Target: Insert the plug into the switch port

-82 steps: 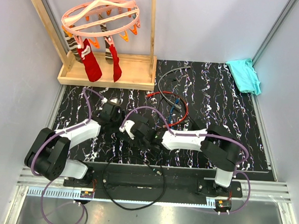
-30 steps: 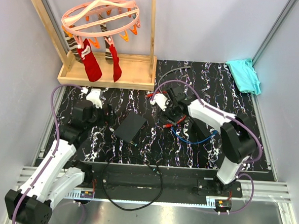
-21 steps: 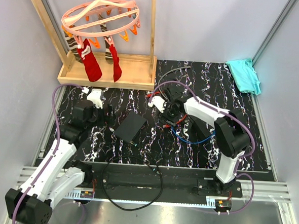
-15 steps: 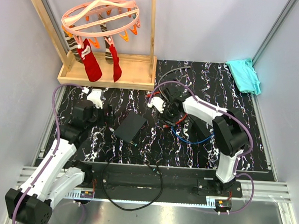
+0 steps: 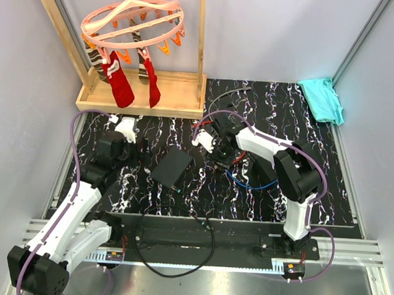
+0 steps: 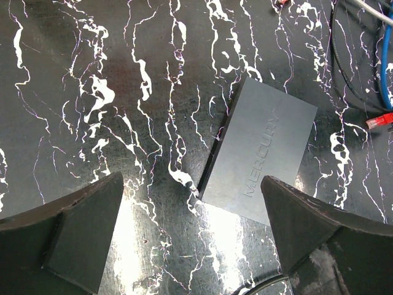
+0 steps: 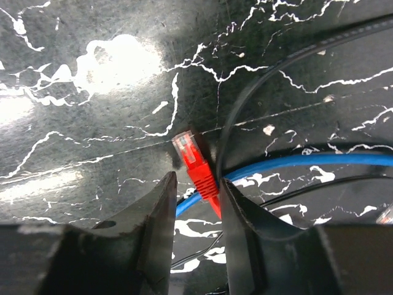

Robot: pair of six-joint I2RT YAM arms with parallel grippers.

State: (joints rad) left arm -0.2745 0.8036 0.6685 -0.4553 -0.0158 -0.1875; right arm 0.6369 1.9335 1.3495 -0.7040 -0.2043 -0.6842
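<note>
The switch is a flat matte black box [image 5: 172, 167] lying on the marbled mat; it also shows in the left wrist view [image 6: 261, 153]. Its top face shows, and no port is visible. The plug is a red connector with a clear tip [image 7: 196, 165] on a red cable [image 5: 239, 153]. My right gripper [image 7: 198, 179] is low over the mat and straddles the plug. Its right finger touches the plug and a small gap is left on the other side. My left gripper [image 6: 196, 246] is wide open and empty, hovering left of the box [image 5: 143, 151].
A blue cable [image 7: 319, 161] and black cables [image 7: 245, 104] cross under and beside the red plug. The red plug [image 6: 381, 121] lies right of the box. A wooden rack with socks [image 5: 140, 94] stands at the back left. A teal cloth [image 5: 322, 98] lies at the back right.
Both arms have left the box, which now lies free. Over the last second my right gripper has shifted a little left and come down around the red plug. The left arm has held still.
</note>
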